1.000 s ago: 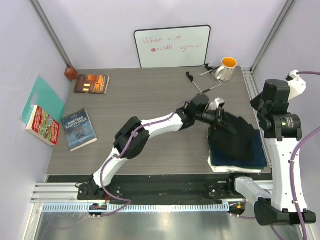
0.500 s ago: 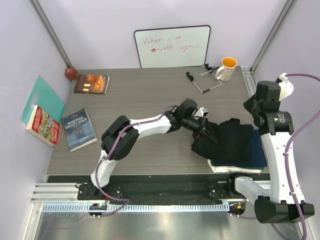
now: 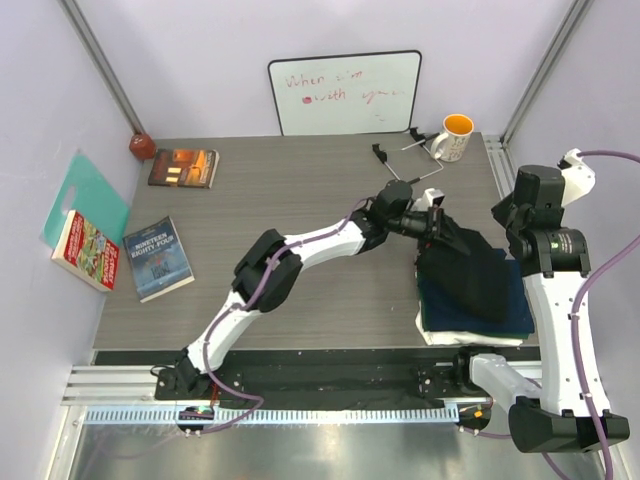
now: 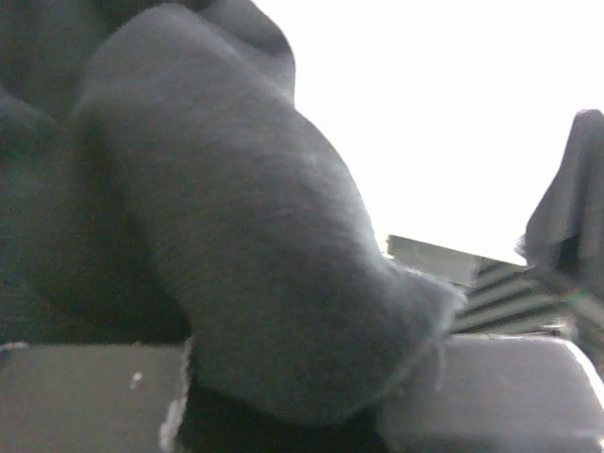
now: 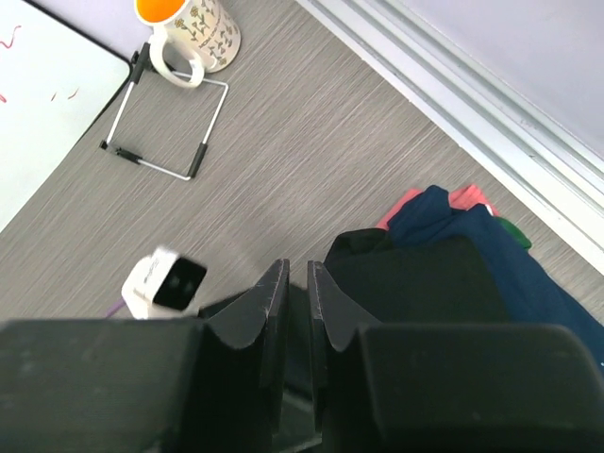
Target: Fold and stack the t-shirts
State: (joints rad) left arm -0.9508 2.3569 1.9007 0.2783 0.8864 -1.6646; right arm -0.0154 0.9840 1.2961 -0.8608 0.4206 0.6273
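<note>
My left pincer clamping on far-left corner of black t-shirt, dark cloth bunching thick between fingers. My right pincer hanging over far edge of same shirt, barely spread, narrow slit showing, gripping nothing.

Black t-shirt lying on top of pile at right near part of tabletop.

Pile showing one navy t-shirt, one white t-shirt lying at bottom, one green t-shirt peeking as sliver.

Farther out: one mug, one whiteboard, three books sitting left.
</note>
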